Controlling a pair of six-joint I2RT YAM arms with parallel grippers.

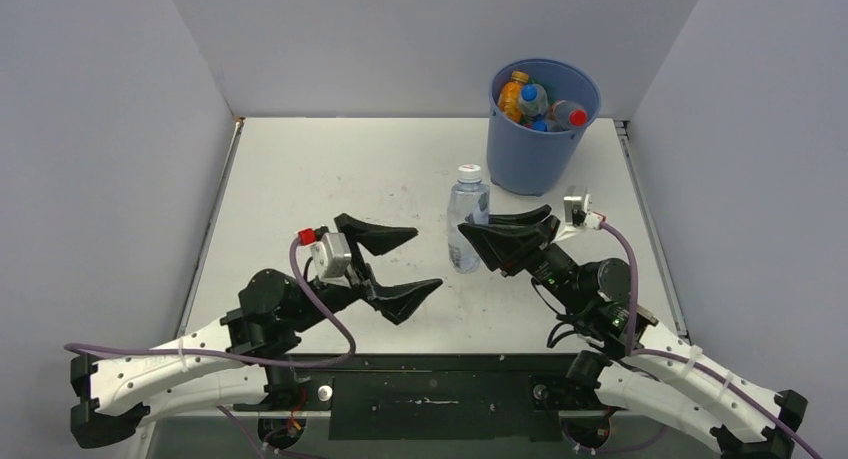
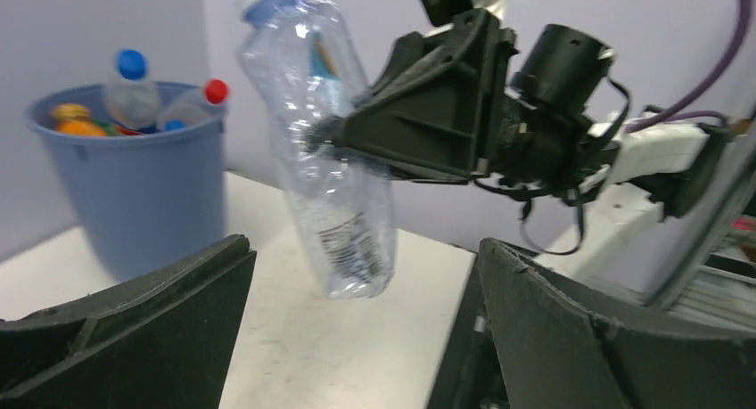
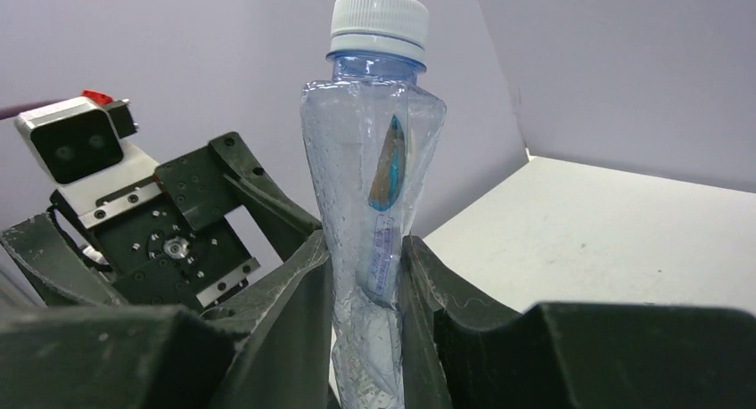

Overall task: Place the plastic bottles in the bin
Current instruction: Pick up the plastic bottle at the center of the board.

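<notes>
My right gripper (image 1: 472, 231) is shut on a clear plastic bottle (image 1: 467, 219) with a white cap, squeezing its middle. The bottle stands upright, its base well above the table in the left wrist view (image 2: 330, 159). In the right wrist view the bottle (image 3: 379, 177) is pinched between my fingers (image 3: 294, 311). My left gripper (image 1: 415, 259) is open and empty, a little left of the bottle. The blue bin (image 1: 540, 144) stands at the back right, holding several bottles (image 1: 530, 101) with blue, red and orange parts; it also shows in the left wrist view (image 2: 134, 195).
Grey walls close in the white table (image 1: 330, 179) on three sides. The left wrist camera housing (image 3: 85, 146) shows beyond the bottle in the right wrist view.
</notes>
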